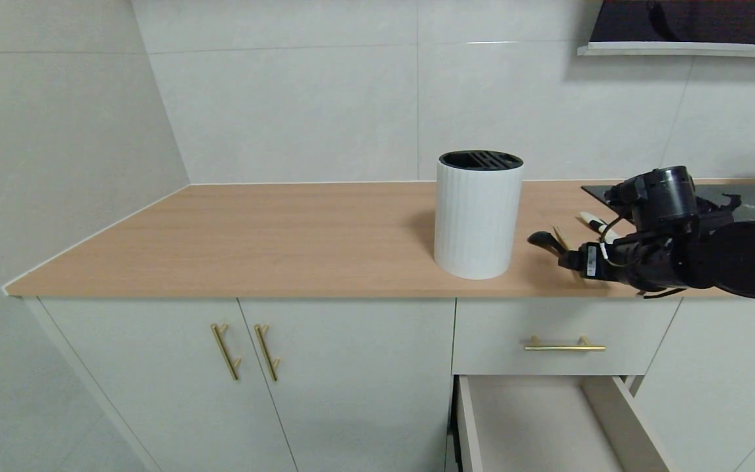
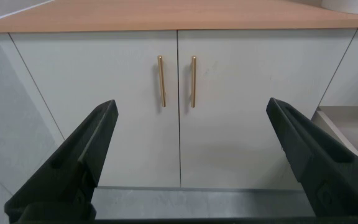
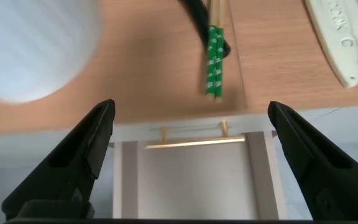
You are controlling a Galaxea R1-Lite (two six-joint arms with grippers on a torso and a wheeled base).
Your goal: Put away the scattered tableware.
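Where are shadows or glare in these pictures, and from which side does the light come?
Head view: the white holder casts a soft shadow leftward on the countertop, so light probably comes from the right; a faint glare streak crosses the wall tile. Right wrist view: the wood is darker beside that holder. Left wrist view: cabinet doors evenly lit, no glare.

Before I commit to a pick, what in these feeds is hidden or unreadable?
Chopsticks: far ends cut off by the right wrist view's edge; in the head view the right arm covers most of them.
White utensil: cut off at the edge, so its type is unclear.
Holder: contents hidden under its slotted top.
Open drawer: front cut off by the head view's bottom edge.
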